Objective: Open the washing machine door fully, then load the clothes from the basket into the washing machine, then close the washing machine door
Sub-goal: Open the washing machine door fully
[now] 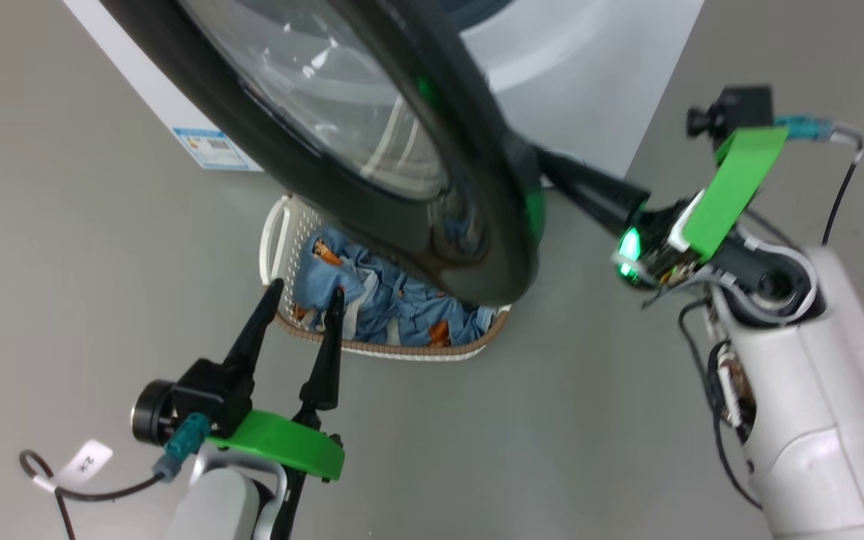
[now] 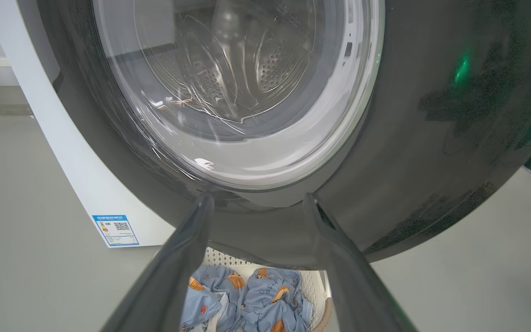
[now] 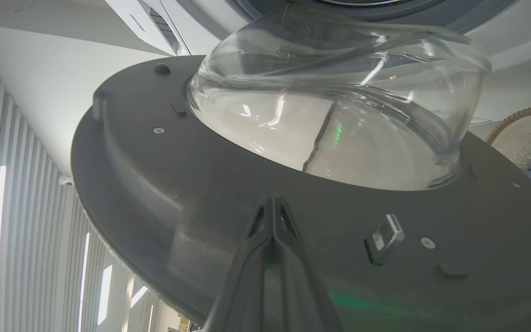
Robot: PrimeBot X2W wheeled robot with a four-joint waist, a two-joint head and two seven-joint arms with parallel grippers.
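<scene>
I see the washing machine door (image 1: 342, 127) swung out from the washing machine (image 1: 574, 82), hanging over the basket (image 1: 402, 350) on the floor. My right claw (image 3: 273, 203) is pinched fully closed with nothing in it. Its fingers reach behind the door's edge, the tips at the grey inner face just below the glass bowl. My left claw (image 1: 307, 288) is spread wide and empty, over the basket's near rim. The clothes (image 1: 379, 300) lie bundled inside the basket.

Glossy black-rimmed glass washing machine door (image 1: 342, 127), perforated plastic basket (image 1: 293, 251).
</scene>
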